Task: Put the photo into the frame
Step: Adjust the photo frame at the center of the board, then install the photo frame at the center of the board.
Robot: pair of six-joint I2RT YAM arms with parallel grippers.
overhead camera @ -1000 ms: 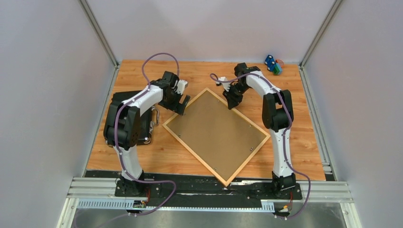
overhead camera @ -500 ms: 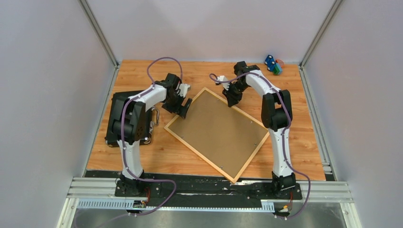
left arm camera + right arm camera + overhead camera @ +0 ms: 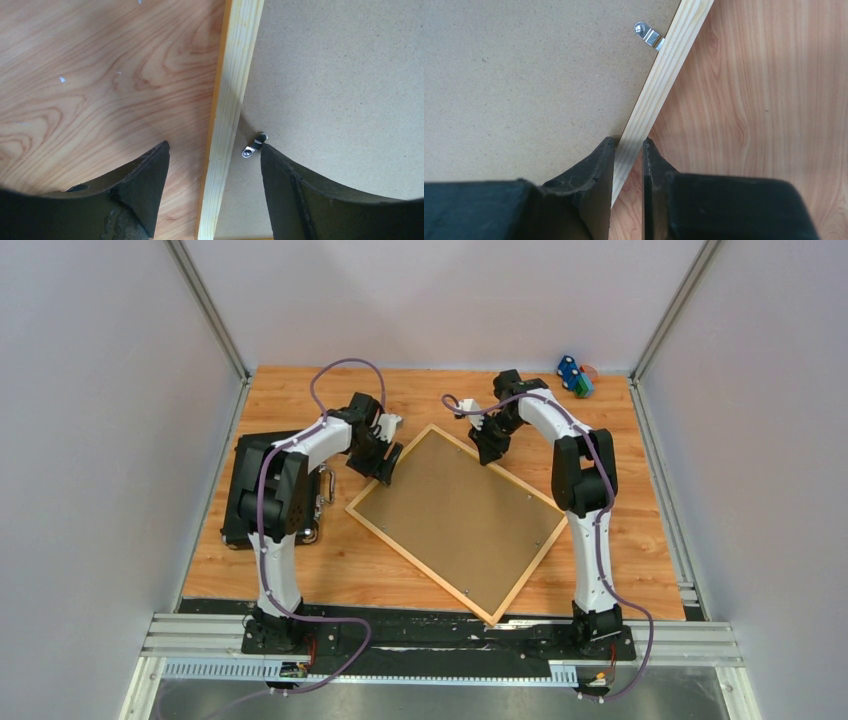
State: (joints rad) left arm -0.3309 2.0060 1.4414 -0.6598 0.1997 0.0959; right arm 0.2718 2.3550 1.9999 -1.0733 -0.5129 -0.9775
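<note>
Since a second ago, the frame (image 3: 235,75) has turned slightly on the table (image 3: 640,560). My left gripper (image 3: 212,146) hangs spread wide astride its left rail beside a metal clip (image 3: 254,145). The backing board (image 3: 455,515) faces up. My right gripper (image 3: 628,141) seems clamped on the far rail.

The left arm (image 3: 308,446) reaches toward 1 o'clock, with the left tool (image 3: 388,465) fingers spread wide. The right arm (image 3: 548,412) reaches toward 11 o'clock, with the right tool (image 3: 487,453) fingers pinched nearly together.
</note>
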